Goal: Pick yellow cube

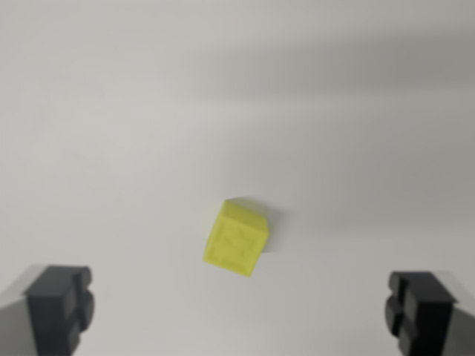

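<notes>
Here the work surface (119, 148) is a plain, matte white plane that fills the whole wrist view. A band of soft grey shadow runs across its upper part, from the middle toward the wrist view's right. No edge, wall or other part of the room is visible; the picture is slightly blurred throughout.

The yellow cube (236, 237) rests on the surface slightly below the centre of the view, turned at an angle so that one corner points downward. Its facing side carries a faint embossed pattern; the blur makes it unreadable, and no other marking can be made out.

The gripper (237, 311) has its two dark fingers (59, 308) spread wide, one at each lower corner of the view. The cube lies between them, well apart from both, and touches neither.
</notes>
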You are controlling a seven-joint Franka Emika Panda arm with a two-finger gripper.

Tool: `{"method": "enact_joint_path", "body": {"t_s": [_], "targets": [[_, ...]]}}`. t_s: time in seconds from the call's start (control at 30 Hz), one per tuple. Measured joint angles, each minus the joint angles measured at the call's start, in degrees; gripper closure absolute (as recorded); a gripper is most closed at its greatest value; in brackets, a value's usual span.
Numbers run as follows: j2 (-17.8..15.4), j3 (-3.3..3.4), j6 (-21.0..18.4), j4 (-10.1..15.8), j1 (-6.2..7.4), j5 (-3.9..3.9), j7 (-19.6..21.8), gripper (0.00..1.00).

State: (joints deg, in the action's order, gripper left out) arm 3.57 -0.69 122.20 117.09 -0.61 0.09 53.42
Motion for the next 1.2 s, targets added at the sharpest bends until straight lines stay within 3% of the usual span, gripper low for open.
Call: {"method": "enact_joint_path", "body": {"t_s": [1.2], "targets": [[0.74, 0.00, 13.68, 13.46, 1.02, -0.16, 8.15, 0.00]]}}
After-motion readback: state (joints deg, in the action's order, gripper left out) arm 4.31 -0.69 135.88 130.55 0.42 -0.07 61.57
